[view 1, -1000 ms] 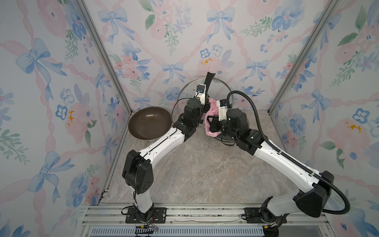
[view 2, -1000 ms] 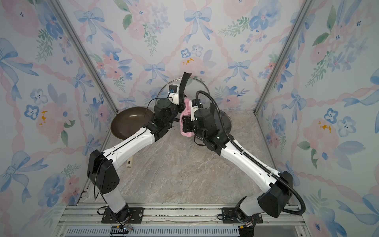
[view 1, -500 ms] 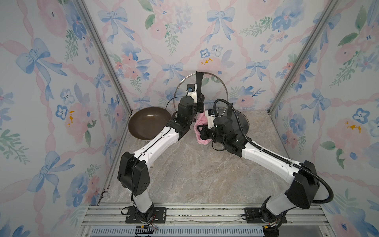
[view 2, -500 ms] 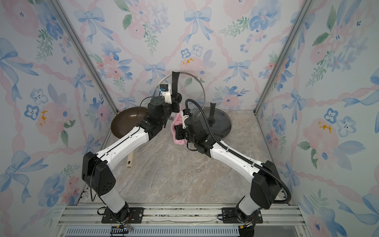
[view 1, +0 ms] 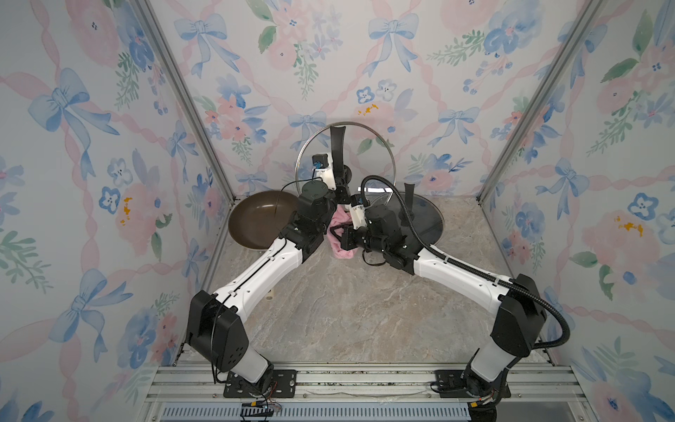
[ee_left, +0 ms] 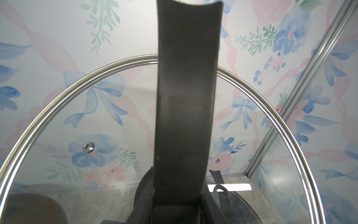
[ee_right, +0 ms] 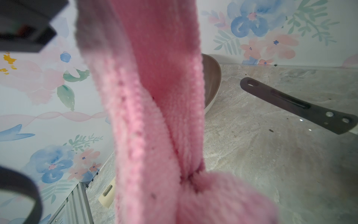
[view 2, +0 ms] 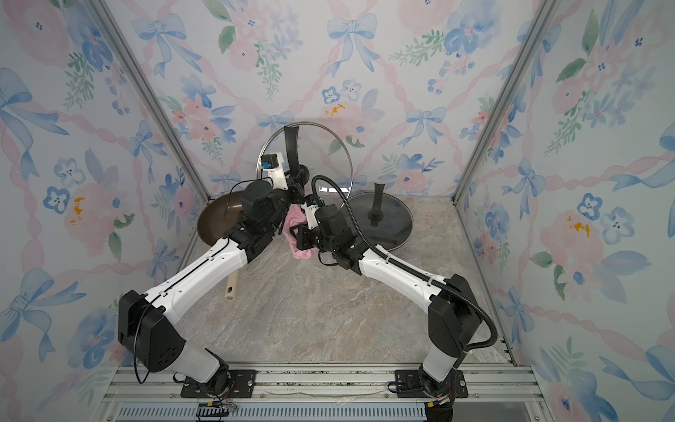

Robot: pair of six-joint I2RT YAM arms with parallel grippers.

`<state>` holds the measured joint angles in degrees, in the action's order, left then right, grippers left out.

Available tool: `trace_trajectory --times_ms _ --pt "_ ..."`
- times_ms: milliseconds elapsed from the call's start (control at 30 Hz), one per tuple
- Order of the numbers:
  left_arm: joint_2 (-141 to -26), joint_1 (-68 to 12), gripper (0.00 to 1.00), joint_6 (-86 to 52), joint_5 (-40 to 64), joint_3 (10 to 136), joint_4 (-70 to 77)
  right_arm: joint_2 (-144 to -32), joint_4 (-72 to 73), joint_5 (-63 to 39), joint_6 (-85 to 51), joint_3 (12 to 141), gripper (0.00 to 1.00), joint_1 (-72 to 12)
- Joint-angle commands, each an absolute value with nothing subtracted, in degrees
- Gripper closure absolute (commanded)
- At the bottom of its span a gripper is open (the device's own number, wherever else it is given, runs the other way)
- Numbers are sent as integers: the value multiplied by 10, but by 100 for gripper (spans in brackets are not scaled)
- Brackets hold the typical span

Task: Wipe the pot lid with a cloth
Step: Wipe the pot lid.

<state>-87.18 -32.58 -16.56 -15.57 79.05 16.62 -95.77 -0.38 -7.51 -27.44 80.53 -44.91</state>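
Observation:
The pot lid point(view 1: 369, 160) point(view 2: 325, 157) is clear glass with a steel rim and stands upright near the back wall. My left gripper point(view 1: 341, 184) point(view 2: 297, 184) is shut on the base of its black handle point(ee_left: 186, 97), which fills the left wrist view in front of the glass point(ee_left: 96, 126). My right gripper point(view 1: 338, 234) point(view 2: 295, 234) is shut on the pink fuzzy cloth point(view 1: 341, 252) point(view 2: 301, 254). The cloth hangs bunched just below the lid's lower edge, between the two wrists. In the right wrist view the cloth point(ee_right: 155, 116) hides the jaws.
A second, darker glass lid point(view 1: 427, 223) point(view 2: 391, 223) lies flat at the back right with its handle sticking up. A brown pan point(view 1: 255, 219) point(view 2: 215, 223) sits at the back left, its cream handle point(view 2: 232, 286) pointing toward the front. Floral walls close in on three sides.
The held lid has shifted left and its handle has turned upright. My right gripper has carried the cloth left and down, from beside the lid's face to below its lower edge.

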Motion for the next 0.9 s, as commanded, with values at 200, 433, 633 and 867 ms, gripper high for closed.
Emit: trace_trajectory --times_ms 200,433,633,867 --pt "-787 -338 100 -128 -148 752 240 -850 -86 -19 -330 794 100 -309" --pt "-772 -362 100 -85 -105 716 240 -822 -146 -8 -278 818 100 -272" --pt "-771 -417 100 6 -74 701 240 -857 -130 -28 -232 853 100 -300" --pt "-775 -436 100 17 -55 702 258 -915 -107 -51 -219 894 100 -328"
